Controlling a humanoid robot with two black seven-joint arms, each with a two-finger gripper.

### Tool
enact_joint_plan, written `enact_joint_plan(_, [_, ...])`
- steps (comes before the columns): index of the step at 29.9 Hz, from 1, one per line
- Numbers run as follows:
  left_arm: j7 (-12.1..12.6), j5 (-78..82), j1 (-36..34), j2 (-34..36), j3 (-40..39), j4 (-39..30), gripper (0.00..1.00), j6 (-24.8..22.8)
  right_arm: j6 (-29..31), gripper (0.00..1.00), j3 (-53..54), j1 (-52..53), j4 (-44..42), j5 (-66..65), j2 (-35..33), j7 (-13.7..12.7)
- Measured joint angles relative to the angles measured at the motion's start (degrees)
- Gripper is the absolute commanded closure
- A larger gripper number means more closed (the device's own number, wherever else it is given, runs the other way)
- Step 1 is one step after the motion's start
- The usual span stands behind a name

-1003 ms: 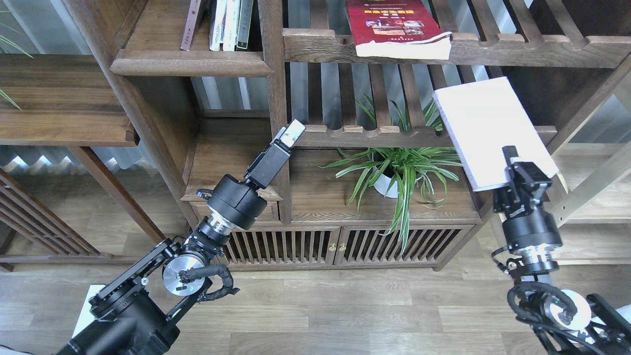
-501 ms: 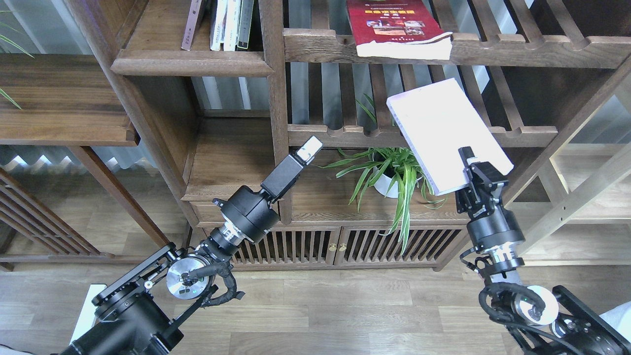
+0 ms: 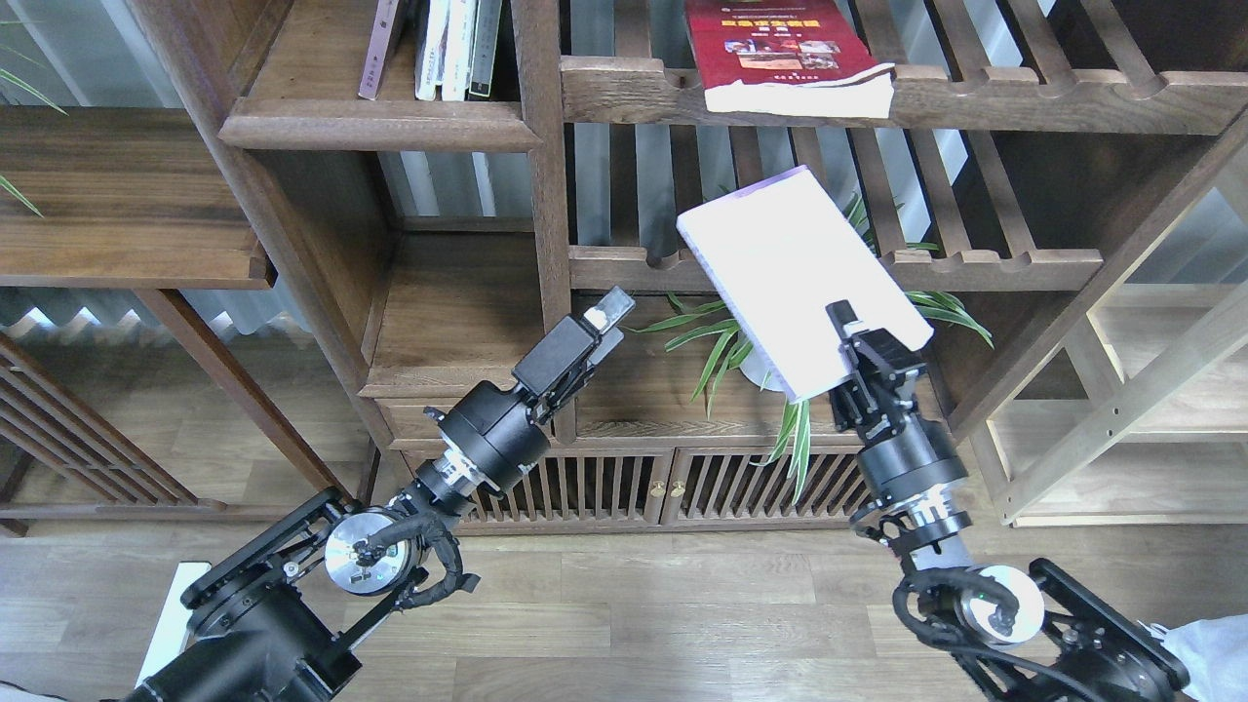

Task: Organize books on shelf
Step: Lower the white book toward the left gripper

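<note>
Your right gripper (image 3: pixel 846 336) has carried the white book (image 3: pixel 795 278) leftward over the last second, from out by the right-hand upright of the bookcase to the middle bay, where it now hangs in front of the potted plant (image 3: pixel 770 341) and the slatted rack (image 3: pixel 975 263); its fingers are clamped on the middle of the book's lower short edge. That puts it nearer the shelf (image 3: pixel 380 125), the solid board at upper left where other books (image 3: pixel 448 49) already stand, so you look mid-transfer. The book's long axis runs from upper left down to lower right, cover toward you, free end aimed up-left. Your left gripper (image 3: pixel 609 317) has dipped slightly, its fingers parted and holding nothing. The red book (image 3: pixel 780 49) lies flat on the upper rack, overhanging its front rail.
</note>
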Motion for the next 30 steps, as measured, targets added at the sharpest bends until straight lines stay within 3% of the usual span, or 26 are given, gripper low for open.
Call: enact_joint_plan(30, [-0.49, 0.57, -0.61, 0.0, -1.06, 3.62, 0.01, 0.16, 0.0, 0.98, -7.12, 3.16, 0.18, -4.74, 8.42, -0.08])
